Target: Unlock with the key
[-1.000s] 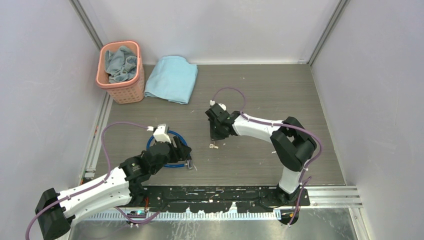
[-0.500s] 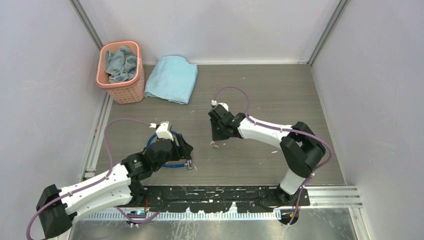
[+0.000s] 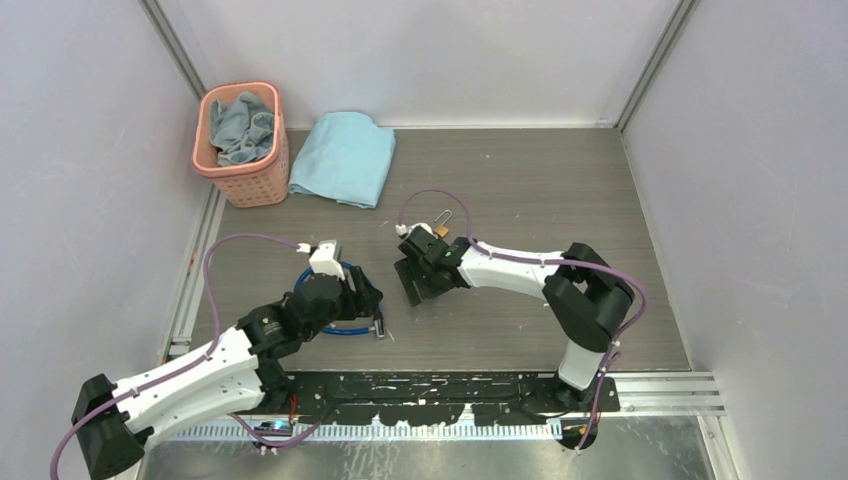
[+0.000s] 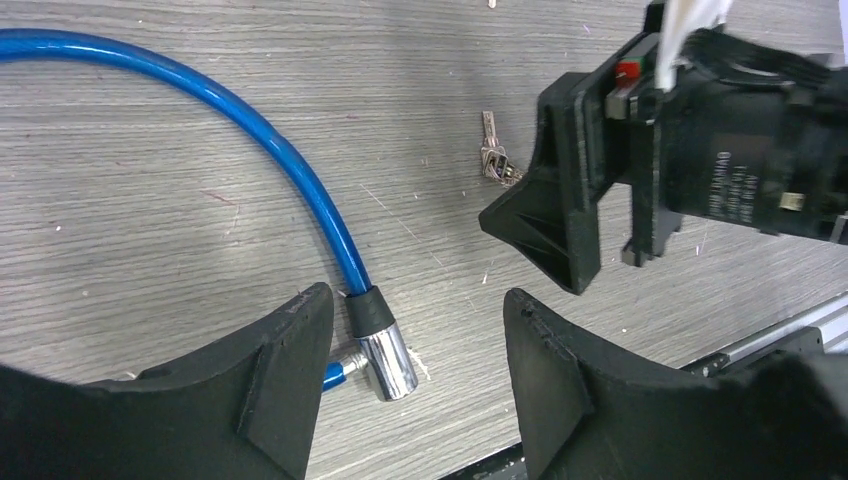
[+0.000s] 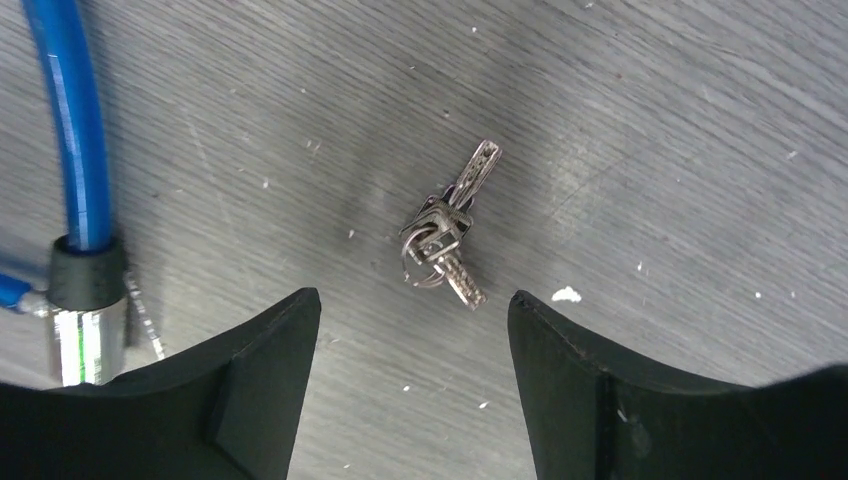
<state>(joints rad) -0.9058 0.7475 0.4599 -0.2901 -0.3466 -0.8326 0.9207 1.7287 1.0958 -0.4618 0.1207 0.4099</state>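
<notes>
Little looks done: the key (image 5: 445,240) lies loose on the bench (image 5: 650,150) beneath the wide, empty right tool (image 5: 412,298); the left tool (image 4: 415,293) gapes too.

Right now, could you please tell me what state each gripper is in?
Left gripper: open, holding nothing.
Right gripper: open, empty, over the key.

Right gripper (image 5: 410,300) has swung left and nearer, jaws now parted over the key (image 5: 447,240); padlock (image 3: 441,226) exposed beyond it.
</notes>
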